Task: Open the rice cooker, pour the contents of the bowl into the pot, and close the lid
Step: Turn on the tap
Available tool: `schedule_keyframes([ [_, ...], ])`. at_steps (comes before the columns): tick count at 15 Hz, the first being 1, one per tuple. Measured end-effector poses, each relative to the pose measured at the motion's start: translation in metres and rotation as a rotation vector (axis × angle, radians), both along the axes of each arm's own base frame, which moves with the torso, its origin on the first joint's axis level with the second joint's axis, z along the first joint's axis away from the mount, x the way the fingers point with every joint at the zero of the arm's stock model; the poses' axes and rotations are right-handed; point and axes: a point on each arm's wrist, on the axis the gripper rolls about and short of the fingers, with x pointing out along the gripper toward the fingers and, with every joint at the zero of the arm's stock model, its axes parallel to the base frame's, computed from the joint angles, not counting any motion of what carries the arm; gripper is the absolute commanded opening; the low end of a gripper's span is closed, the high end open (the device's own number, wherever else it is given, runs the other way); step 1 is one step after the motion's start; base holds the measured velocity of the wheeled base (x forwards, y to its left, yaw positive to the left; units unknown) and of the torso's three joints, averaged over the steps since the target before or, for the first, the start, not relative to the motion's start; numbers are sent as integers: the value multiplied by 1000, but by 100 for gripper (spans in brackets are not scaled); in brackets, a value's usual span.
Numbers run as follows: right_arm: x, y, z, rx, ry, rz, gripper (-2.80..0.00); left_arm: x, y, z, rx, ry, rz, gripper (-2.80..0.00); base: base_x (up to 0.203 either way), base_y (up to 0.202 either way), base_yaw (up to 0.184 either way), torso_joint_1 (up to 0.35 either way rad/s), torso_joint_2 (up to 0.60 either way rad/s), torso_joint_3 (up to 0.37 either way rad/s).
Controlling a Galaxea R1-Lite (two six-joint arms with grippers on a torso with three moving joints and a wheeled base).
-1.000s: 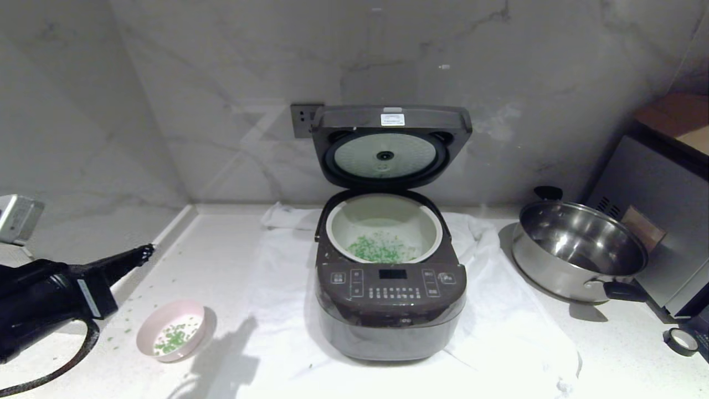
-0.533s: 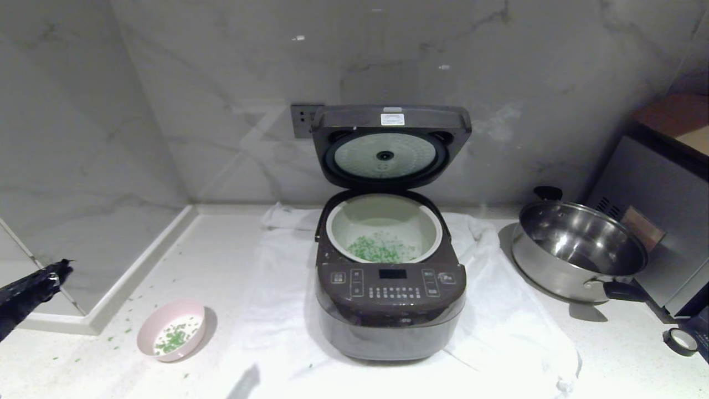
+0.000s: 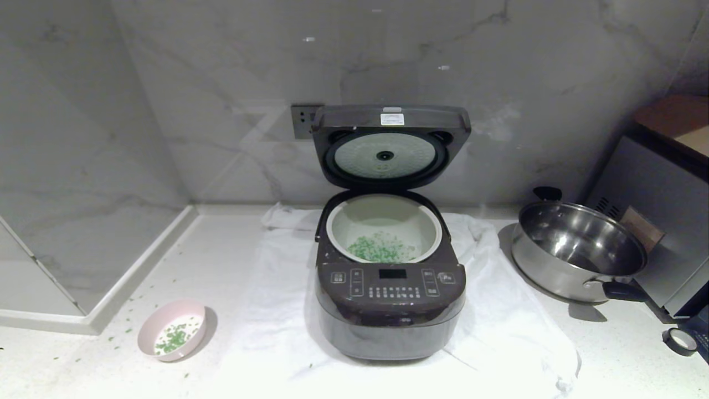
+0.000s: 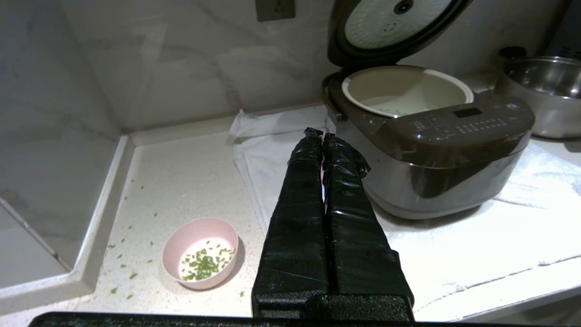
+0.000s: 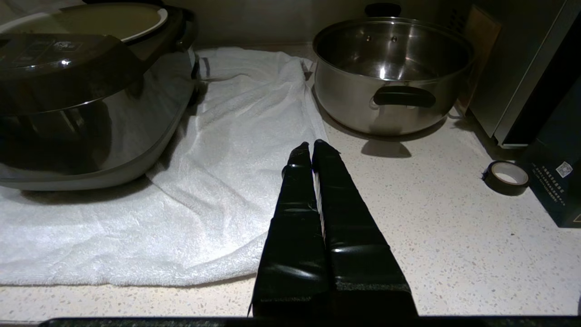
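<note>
Midea rice cooker [image 3: 390, 288] standing on a white towel [image 3: 498, 327] at the middle of a speckled white counter [image 3: 221, 260], hinged lid [image 3: 390, 147] raised upright against the marble wall, round silvery inner plate facing forward. White-rimmed inner pot [image 3: 424, 221] open to view, a scatter of chopped green bits [image 3: 379, 248] lying on its floor. Front panel buttons too small to read.

Small pale pink bowl [image 3: 173, 330] upright on the bare counter, well apart from the cooker on its left side, a few green bits inside; more green specks strewn on the counter around it.

Neither arm visible from the head camera. Left gripper [image 4: 322, 134] seen only from its own wrist camera: black-wrapped fingers [image 4: 304, 181] pressed together, nothing between them, hanging above the towel's edge. Bowl lying back beside the finger bases, off to the outer side; cooker body just beyond the fingertips on the other side; lid cut off at the frame's top.

Right gripper [image 5: 312, 145] likewise seen only from its wrist camera: fingers [image 5: 338, 200] closed flat against each other, empty, above bare counter at the towel's border. Stainless steel pan [image 5: 390, 72] with black handles ahead of the tips; roll of dark tape [image 5: 505, 177] off to one side; cooker's shiny flank on the other, partly cut off. Dark box at the frame edge hard to make out.
</note>
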Motion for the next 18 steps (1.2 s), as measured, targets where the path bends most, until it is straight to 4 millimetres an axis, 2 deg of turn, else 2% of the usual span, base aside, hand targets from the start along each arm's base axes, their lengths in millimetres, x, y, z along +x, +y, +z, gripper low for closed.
schedule_keyframes([
  [4,0,0,0,1,0,0,-280,-3,1,0,0,-16,-43,-280,0,0,0,0,0,0],
  [7,0,0,0,0,0,0,-280,-14,2,2,2,-47,-91,-280,0,0,0,0,0,0],
  [9,0,0,0,0,0,0,-280,-18,2,-14,7,-48,-92,-280,0,0,0,0,0,0],
  [11,0,0,0,0,0,0,-280,-20,3,-37,11,-40,-48,-280,0,0,0,0,0,0],
  [15,0,0,0,1,0,0,-280,-9,9,-91,65,51,253,-280,0,0,0,0,0,0],
  [18,0,0,0,1,0,0,-280,-5,11,-106,106,59,340,-280,0,0,0,0,0,0],
])
